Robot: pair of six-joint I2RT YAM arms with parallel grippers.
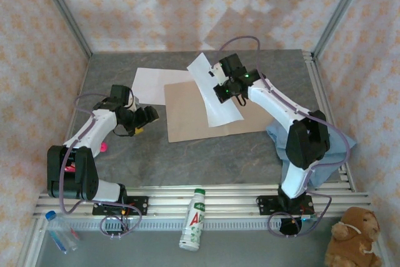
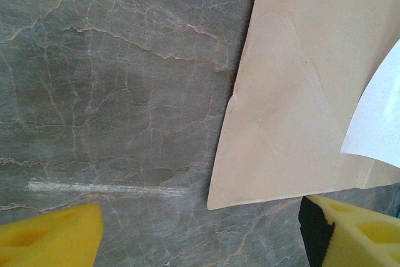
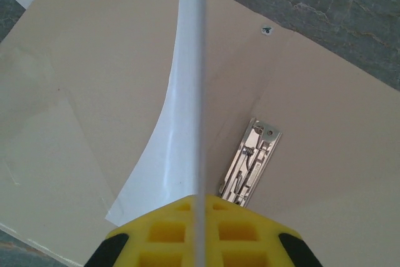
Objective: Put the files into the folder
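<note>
The right end effector (image 3: 199,224) is pressed together on a white sheet (image 1: 219,107) and pinches it by one edge. The sheet stands almost upright and curves over the open folder (image 1: 187,117). Its lower part reaches down to the folder's pale inner face, but I cannot tell if it really touches there. In the right wrist view the sheet is seen edge-on between the yellow fingers (image 3: 156,232), with the metal fastener (image 3: 250,164) just beside it on the spine.

The left end effector (image 2: 200,234) is spread wide and holds nothing. It hangs over the bare bench (image 1: 187,161), near the left edge of the folder.

The folder lies flat in the middle of the bench. The other sheet (image 1: 150,82) lies flat at the folder's far left corner, touching it.
</note>
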